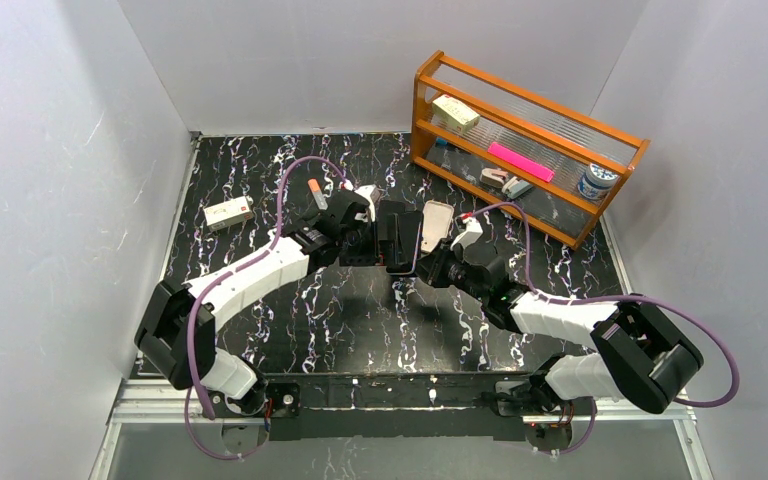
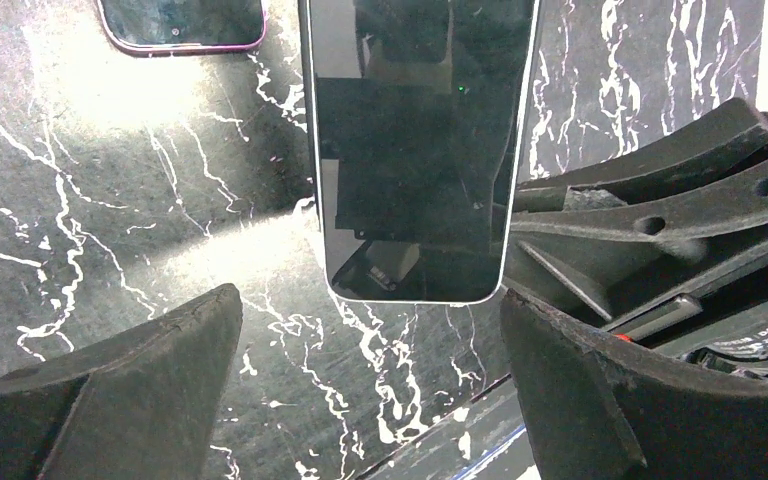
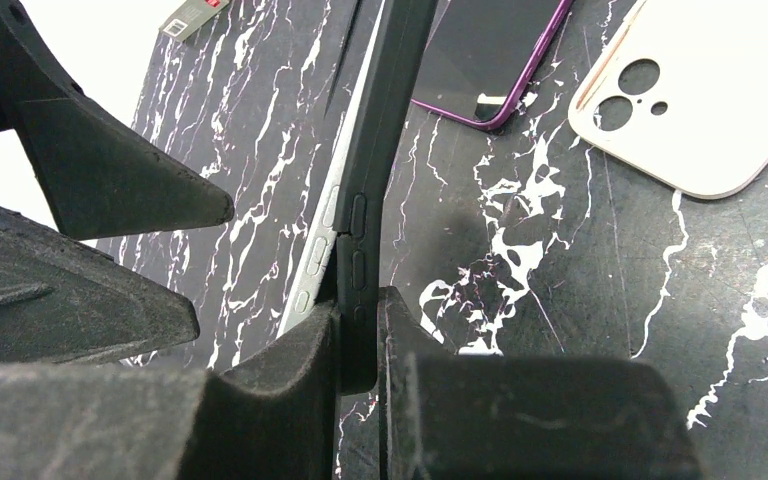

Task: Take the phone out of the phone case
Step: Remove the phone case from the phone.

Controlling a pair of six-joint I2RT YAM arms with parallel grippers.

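A phone [image 2: 415, 150] with a silver rim and dark screen stands on edge above the black marble table, half out of its black case [image 3: 380, 150]. In the right wrist view its silver side [image 3: 325, 240] has parted from the case. My right gripper [image 3: 360, 320] is shut on the case's lower edge; it shows in the top view [image 1: 422, 268]. My left gripper [image 2: 370, 330] is open, its fingers wide apart just below the phone's end, not touching it. It sits left of the phone in the top view [image 1: 365, 235].
A white empty case [image 3: 720, 100] and a purple-rimmed phone [image 3: 490, 60] lie on the table just behind. A wooden rack [image 1: 530, 150] with small items stands at the back right. A small box [image 1: 228, 212] lies at the left.
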